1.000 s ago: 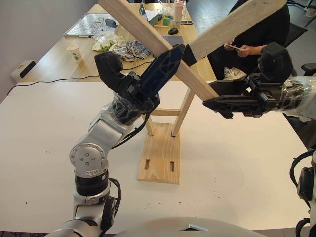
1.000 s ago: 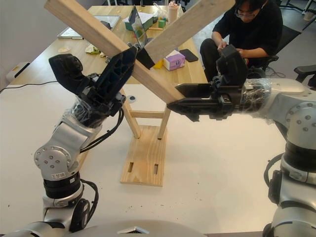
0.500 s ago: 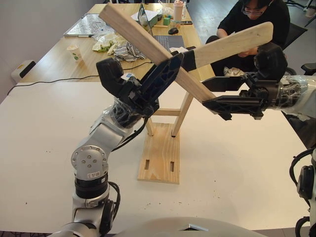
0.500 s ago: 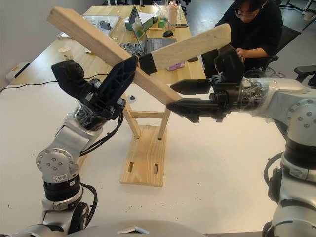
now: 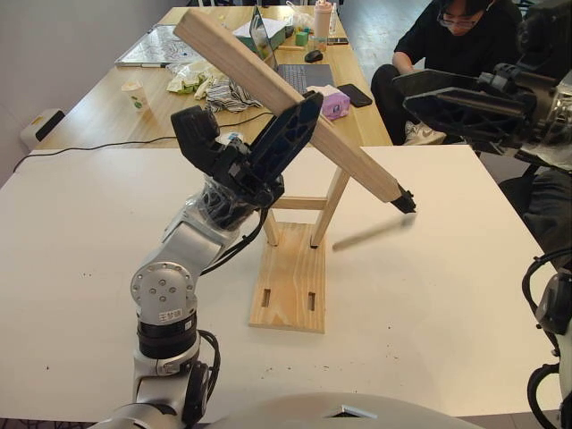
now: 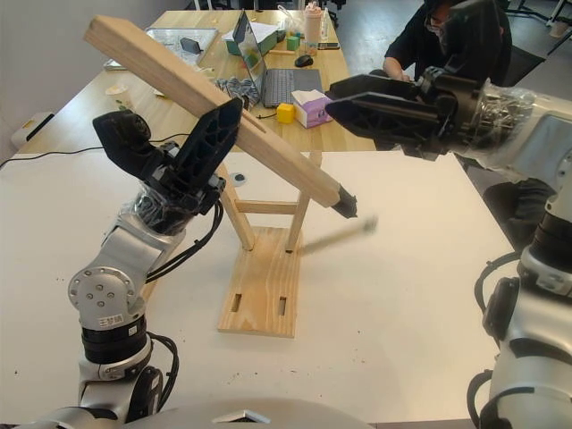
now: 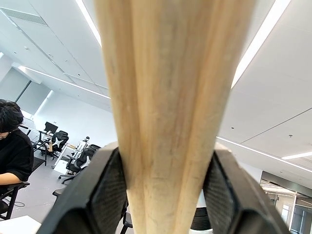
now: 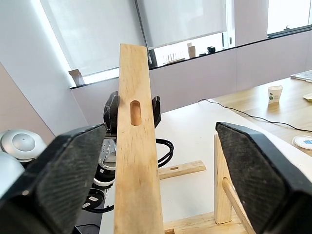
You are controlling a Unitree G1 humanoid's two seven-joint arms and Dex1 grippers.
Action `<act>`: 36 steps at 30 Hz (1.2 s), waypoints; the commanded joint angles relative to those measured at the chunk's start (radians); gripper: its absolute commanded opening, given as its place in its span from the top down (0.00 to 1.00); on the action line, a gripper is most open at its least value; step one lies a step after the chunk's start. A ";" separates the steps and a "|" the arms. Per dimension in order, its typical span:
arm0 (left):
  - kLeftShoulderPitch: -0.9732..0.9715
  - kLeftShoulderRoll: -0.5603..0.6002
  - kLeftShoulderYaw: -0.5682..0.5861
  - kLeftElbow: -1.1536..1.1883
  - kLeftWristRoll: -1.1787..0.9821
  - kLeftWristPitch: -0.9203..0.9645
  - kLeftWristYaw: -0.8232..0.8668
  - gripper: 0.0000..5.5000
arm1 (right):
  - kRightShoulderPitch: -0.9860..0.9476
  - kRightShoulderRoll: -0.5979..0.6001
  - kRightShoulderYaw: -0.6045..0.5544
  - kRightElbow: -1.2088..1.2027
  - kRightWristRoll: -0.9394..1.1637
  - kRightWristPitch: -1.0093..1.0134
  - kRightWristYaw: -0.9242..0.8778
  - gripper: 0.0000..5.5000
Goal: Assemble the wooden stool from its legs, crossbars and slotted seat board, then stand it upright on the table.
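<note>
A wooden leg (image 5: 232, 58) is clamped aslant in the left tool (image 5: 299, 121), over the seat board (image 5: 290, 286). The right tool (image 5: 407, 93) is held high, spread wide, empty.

Pale streak (image 5: 368, 234) blurred, can't tell what, leg (image 7: 165, 97) ends cropped, L wrist view

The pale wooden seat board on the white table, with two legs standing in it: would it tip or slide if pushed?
It would probably slide rather than tip: the pale wooden seat board lies flat on the white table. Its two upright legs with the crossbar stand at the far end, so a high push there might rock it.
</note>
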 commanded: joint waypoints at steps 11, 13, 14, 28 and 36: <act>0.108 0.088 -0.009 0.038 0.078 0.033 -0.082 0.62 | 0.136 -0.037 0.017 -0.100 -0.041 0.016 0.098 0.24; 0.103 0.088 -0.008 0.039 0.077 0.035 -0.084 0.62 | 0.171 -0.032 0.053 -0.164 -0.064 0.000 0.111 0.23; 0.099 0.085 -0.012 0.041 0.079 0.036 -0.086 0.62 | 0.183 -0.023 0.064 -0.181 -0.074 -0.008 0.108 0.23; 0.343 0.396 0.059 0.037 0.310 0.005 -0.443 0.62 | 0.168 -0.021 0.139 -0.044 -0.237 -0.117 0.134 0.23; 0.376 0.485 -0.004 0.257 0.605 -0.206 -0.737 0.62 | 0.170 -0.013 0.176 0.044 -0.342 -0.181 0.205 0.23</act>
